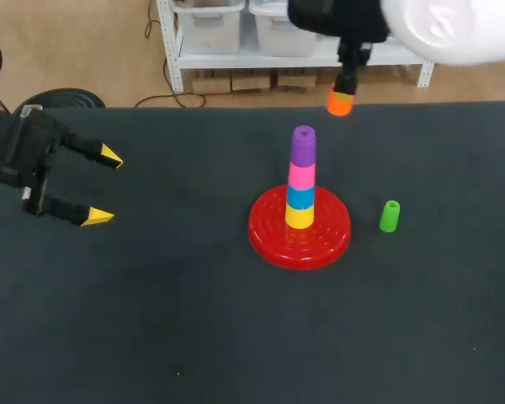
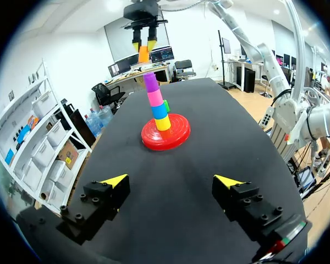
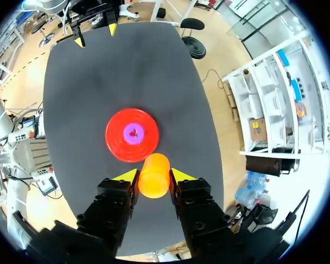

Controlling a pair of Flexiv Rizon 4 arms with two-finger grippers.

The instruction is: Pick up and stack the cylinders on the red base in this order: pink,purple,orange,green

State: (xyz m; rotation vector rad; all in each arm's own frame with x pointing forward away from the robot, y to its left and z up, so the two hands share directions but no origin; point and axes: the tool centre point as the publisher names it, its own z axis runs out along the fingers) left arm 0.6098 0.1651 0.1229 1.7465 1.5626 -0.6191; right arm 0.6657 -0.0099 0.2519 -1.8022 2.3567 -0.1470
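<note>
Orange plastic cylinder [image 1: 340, 103], smooth-sided, is clamped between the right gripper [image 3: 153, 177]'s yellow tips, high over the matte dark table [image 1: 151, 320]. The ridged red disc base [image 1: 269, 240] carries a stack: yellow cylinder [image 1: 300, 216], blue cylinder [image 1: 300, 197], pink cylinder [image 1: 301, 175], then hollow-topped purple cylinder [image 1: 303, 145]. A small green cylinder [image 1: 389, 216] stands near the base's right. The left gripper [image 1: 103, 187] gapes wide, empty.

In the left wrist view, the stack [image 2: 157, 104] partly hides the green cylinder [image 2: 166, 103].
</note>
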